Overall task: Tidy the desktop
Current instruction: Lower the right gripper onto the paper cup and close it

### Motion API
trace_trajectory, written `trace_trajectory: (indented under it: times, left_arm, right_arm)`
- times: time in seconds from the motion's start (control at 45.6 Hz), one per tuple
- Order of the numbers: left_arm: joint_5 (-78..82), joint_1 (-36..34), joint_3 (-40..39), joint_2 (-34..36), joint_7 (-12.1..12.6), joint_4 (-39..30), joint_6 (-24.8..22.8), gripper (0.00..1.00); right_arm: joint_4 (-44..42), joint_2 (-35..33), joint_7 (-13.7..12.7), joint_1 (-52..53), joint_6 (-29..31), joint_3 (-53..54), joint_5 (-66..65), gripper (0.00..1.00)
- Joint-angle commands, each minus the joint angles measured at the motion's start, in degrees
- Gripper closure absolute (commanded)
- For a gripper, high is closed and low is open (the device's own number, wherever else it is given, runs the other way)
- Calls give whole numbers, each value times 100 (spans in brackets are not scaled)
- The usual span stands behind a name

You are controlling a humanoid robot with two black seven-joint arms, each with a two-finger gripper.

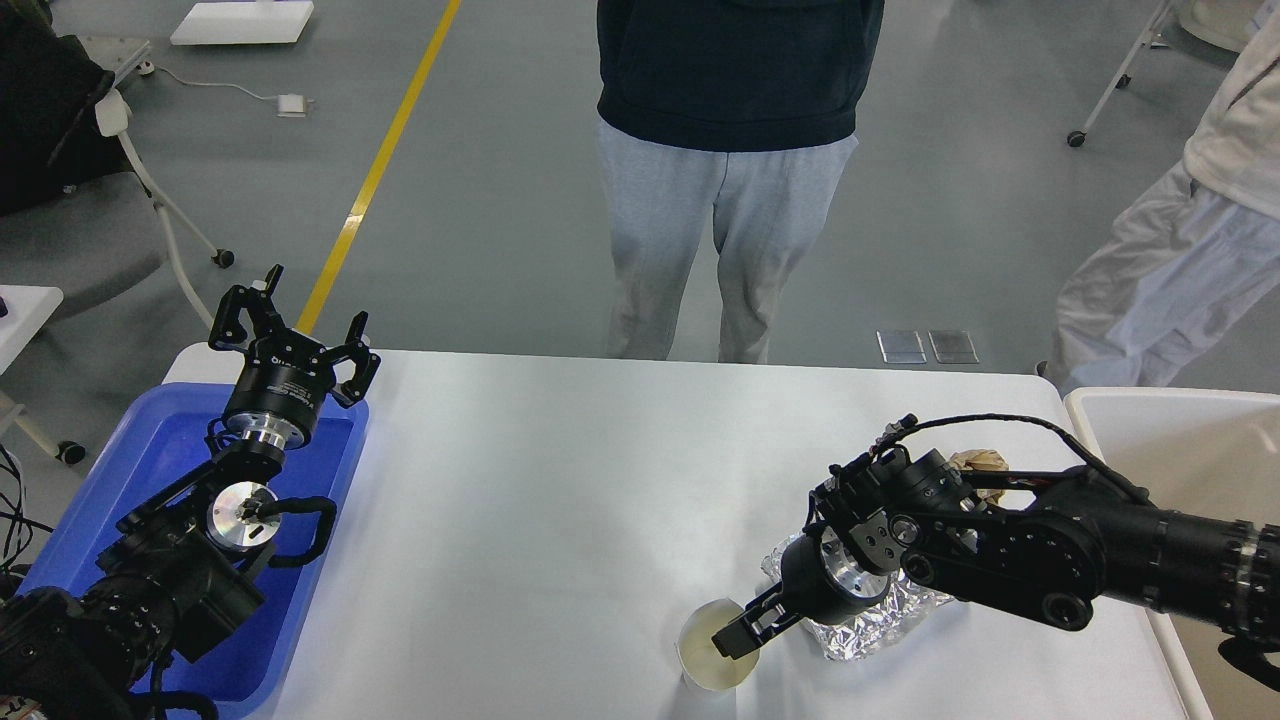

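The white desktop [560, 470] bears a cream paper cup [706, 668] upright near the front edge, a crumpled sheet of silver foil [880, 612] just right of it, and a brown crumpled paper wad [980, 463] behind my right arm. My right gripper [736, 636] points down-left, with its tips at the cup's right rim. The fingers are dark and close together, so I cannot tell whether they pinch the rim. My left gripper [292, 322] is open and empty, raised above the far end of the blue tray [120, 480].
A cream-white bin [1150, 430] stands off the desktop's right edge. The blue tray lies at the left edge under my left arm. A person in grey trousers [725, 230] stands at the far edge, and another person [1170, 260] is at the far right.
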Motion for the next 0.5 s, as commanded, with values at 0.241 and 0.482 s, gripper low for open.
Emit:
trace_trajectory:
  times: [0.241, 0.482]
  left_arm:
    - [9, -7, 0, -12, 1, -9, -9, 0]
    - [0, -7, 0, -3, 1, -9, 0, 0]
  right_arm:
    - [33, -200, 55, 326, 0, -78, -38, 100]
    - [577, -674, 37, 871, 167, -210, 251, 100]
